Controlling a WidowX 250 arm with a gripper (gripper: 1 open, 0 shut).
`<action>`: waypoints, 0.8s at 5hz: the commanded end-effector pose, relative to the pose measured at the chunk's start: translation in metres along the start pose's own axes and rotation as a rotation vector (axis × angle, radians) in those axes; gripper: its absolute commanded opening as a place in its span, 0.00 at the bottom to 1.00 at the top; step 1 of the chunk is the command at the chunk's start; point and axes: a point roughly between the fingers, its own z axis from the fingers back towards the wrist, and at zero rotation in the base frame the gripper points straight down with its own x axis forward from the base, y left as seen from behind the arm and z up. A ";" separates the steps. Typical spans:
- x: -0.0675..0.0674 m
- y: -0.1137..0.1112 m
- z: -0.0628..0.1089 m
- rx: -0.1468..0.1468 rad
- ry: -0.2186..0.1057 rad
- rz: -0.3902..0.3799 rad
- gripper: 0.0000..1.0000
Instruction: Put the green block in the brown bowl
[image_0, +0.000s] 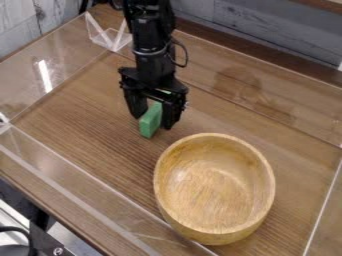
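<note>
Green block (150, 121), one; brown bowl (215, 187), one

Green block (150, 122) upper end hidden between end effector (151, 108) fingers; contact unclear.

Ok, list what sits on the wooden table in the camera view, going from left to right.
Black robot gripper with its fingers open and lowered around the slim bright green block → large round light tan wooden bowl, empty, right of and nearer than the block.
</note>
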 end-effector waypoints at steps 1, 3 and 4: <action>0.010 0.004 0.007 0.018 -0.051 0.000 1.00; 0.012 0.005 -0.002 0.020 -0.049 -0.007 0.00; 0.013 0.003 -0.001 0.020 -0.050 -0.013 0.00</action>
